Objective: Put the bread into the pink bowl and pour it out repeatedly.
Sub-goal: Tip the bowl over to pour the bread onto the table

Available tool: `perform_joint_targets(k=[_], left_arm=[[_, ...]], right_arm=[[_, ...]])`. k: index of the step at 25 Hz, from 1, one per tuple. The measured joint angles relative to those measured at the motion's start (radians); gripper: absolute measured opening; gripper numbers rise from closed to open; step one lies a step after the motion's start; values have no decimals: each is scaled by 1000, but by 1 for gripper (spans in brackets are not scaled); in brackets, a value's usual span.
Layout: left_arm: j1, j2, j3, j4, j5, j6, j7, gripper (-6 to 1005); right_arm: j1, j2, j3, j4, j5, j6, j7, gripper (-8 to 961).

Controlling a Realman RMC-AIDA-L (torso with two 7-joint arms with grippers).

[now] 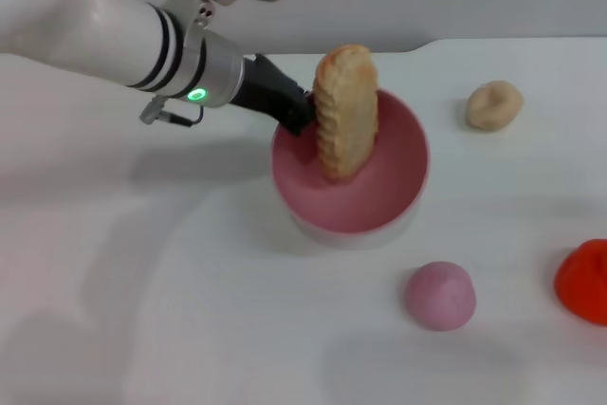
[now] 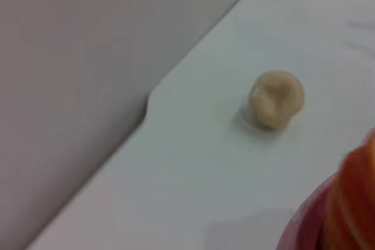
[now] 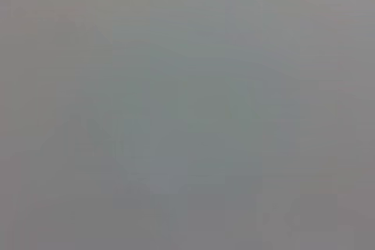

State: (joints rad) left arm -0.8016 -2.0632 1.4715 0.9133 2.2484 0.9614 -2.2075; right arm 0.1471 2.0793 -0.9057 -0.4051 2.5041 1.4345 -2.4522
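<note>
- You see one bread (image 1: 346, 111), a long toy loaf with orange crust ridges and pale grooves, standing nearly upright with its lower end inside the pink bowl (image 1: 398, 192) and its upper end above the rim.
- You see one pink bowl, round, deep and glossy, sitting on the white bench (image 1: 190, 310).
- Your left claw (image 1: 296, 109) reaches in from the left to the bowl's far-left rim, its dark fingers touching the side of the bread; you cannot tell whether they clamp it.
- Your right claw does not show in the head view, and its wrist view gives only a flat grey field.
- You count three other items on the bench: one beige knotted lump (image 1: 493, 104) beyond the bowl to the right, one smooth matte pink dome (image 1: 440, 295) in front of the bowl, and one red object (image 1: 584, 280) cut by the right edge.
- The bench is smooth and white, its far edge notched, with a plain grey wall (image 2: 70, 86) behind it.
</note>
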Motion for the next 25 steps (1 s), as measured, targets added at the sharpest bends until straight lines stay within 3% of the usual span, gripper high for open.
perform_joint_targets(k=[6,10,12,16,21,25], left_arm=[[-4,-1,81,2,3,-134,0,44],[-7,-2,132,3,7,-189,1,44],[-22,-3,212,5,12,-257,9,44],[-29,-4,248,5,28,-284,11,44],[-36,-8,274,9,87,-294,3,44],[-43,-14,344,52,237,-316,-1,44]], right_arm=[[-22,0,102,77,1,82,-2,677],[-32,0,117,92,1,104,-3,676],[-35,0,121,103,1,119,-3,676],[-36,0,123,126,1,150,-3,676],[-38,1,124,143,1,175,-3,676],[-36,1,121,150,-2,194,-4,676]])
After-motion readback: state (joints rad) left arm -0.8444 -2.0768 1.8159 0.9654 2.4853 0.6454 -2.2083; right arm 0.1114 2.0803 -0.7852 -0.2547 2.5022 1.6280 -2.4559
